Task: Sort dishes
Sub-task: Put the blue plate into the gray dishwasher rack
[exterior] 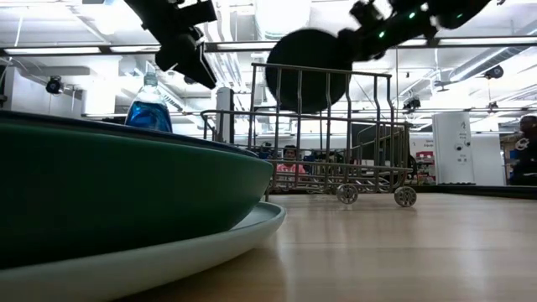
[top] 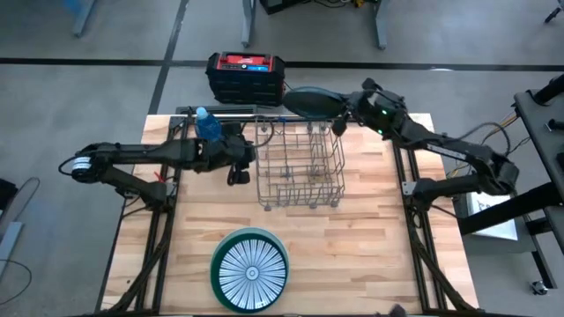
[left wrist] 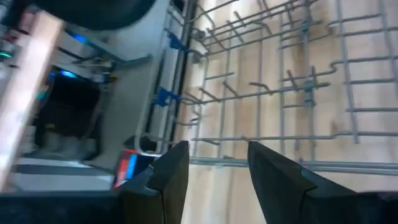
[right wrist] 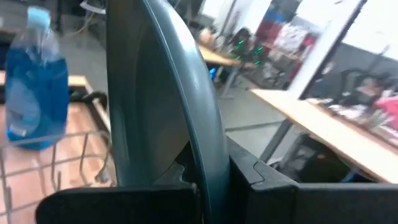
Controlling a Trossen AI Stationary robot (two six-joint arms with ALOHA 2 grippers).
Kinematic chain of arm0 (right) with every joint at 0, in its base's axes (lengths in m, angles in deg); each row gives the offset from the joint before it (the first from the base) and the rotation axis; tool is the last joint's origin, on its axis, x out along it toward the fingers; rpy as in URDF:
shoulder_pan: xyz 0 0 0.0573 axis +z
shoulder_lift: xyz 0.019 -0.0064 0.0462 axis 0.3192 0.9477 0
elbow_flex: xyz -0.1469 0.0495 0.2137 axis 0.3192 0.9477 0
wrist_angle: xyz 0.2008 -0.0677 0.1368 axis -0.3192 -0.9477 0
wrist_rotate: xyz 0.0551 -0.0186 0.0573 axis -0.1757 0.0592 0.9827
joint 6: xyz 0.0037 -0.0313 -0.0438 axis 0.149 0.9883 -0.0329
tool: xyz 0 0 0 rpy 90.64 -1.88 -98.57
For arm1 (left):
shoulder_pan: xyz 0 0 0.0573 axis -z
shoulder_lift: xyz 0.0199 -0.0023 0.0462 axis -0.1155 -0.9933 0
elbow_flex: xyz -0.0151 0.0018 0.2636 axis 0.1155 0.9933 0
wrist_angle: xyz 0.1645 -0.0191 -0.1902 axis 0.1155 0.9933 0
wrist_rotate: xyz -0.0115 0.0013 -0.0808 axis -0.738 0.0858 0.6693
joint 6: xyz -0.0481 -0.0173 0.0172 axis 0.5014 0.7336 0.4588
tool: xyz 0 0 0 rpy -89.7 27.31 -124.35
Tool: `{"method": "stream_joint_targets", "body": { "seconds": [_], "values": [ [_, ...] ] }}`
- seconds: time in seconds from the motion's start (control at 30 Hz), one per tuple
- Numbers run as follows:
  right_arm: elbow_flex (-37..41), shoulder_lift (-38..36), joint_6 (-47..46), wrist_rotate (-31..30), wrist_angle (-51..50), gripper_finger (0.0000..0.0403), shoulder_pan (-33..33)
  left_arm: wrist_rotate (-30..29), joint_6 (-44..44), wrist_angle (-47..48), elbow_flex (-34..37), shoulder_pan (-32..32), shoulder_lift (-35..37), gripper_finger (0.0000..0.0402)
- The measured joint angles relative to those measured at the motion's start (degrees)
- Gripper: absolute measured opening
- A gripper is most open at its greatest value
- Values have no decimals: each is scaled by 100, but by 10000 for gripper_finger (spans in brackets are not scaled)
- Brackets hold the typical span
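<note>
Dishes are mid-sort: the right hand [top: 339, 113] is clamped on the rim of a dark teal plate [top: 310, 101], held on edge above the far side of the wire rack [top: 300, 167]. Judging by this, the next move is lowering it between the tines below. The left hand [top: 236, 172], fingers apart and empty, waits beside the rack.

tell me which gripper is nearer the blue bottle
Left. The left gripper hangs open just beside the blue bottle, by the wire rack. The right gripper is across the rack, shut on the dark teal plate.
</note>
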Motion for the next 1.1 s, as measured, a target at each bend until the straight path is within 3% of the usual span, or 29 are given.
{"method": "stream_joint_targets", "body": {
  "seconds": [0.17,0.4,0.7,1.1],
  "values": [
    [-399,667,-97,981,-21,16,-180,387,405,47,0,-223,2,155],
    [-1071,1456,80,1740,-520,16,-310,1027,1058,372,4,-224,2,155],
    [-1709,2135,271,1788,-1065,16,-317,1269,1175,511,4,-224,2,155],
    [-1717,2433,352,1810,-1099,16,-317,1267,1209,512,4,-224,2,155]
  ]
}}
